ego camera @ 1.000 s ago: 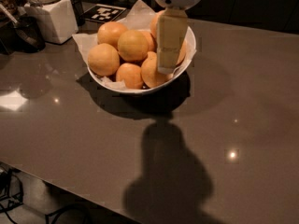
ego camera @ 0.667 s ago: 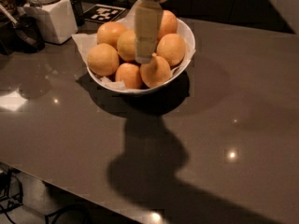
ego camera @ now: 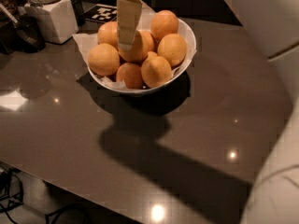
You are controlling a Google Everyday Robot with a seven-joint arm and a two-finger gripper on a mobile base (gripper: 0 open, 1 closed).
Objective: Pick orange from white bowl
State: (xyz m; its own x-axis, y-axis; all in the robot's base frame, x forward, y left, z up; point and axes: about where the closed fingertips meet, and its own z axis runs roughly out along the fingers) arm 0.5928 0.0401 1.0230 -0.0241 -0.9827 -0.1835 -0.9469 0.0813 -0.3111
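Observation:
The white bowl (ego camera: 140,90) stands on the dark grey table, lined with crinkled white paper and heaped with several oranges. My gripper (ego camera: 125,45) hangs down from the top edge as a cream-coloured finger over the bowl's left-centre. Its tip hovers above the middle orange (ego camera: 141,48) in the pile. Other oranges lie at the left (ego camera: 103,59), front (ego camera: 156,71) and back right (ego camera: 164,24). The gripper's upper part is cut off by the top of the view.
A white square jar (ego camera: 52,17) stands at the back left beside a dark object (ego camera: 25,31). A black-and-white marker tag (ego camera: 103,13) lies behind the bowl. My white arm (ego camera: 275,27) fills the right edge. The table's front edge runs along the lower left.
My gripper has moved left across the bowl, from its right side to its left-centre. The white arm has come into view on the right. The oranges have not moved.

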